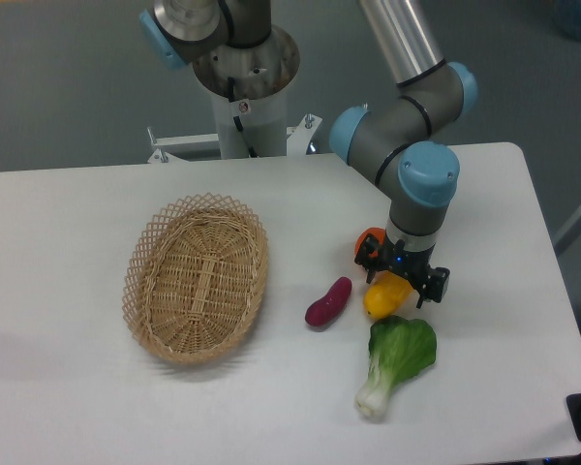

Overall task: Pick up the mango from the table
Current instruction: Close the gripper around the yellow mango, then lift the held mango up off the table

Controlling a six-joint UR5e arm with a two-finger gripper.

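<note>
The gripper (pixel 401 281) straddles the mango (pixel 384 297), jaws apart; closing could nudge the orange (pixel 369 239) touching it, or slip off glossy skin.

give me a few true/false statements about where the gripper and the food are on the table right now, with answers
1. The gripper is directly over the mango. True.
2. The mango lies inside the basket. False: it lies on the table, and the basket holds nothing.
3. The sweet potato lies between the basket and the mango. True.
4. The bok choy is behind the orange, nearer the robot's base. False: it lies in front of the mango, toward the camera.
5. The orange is partly hidden by the gripper. True.
</note>
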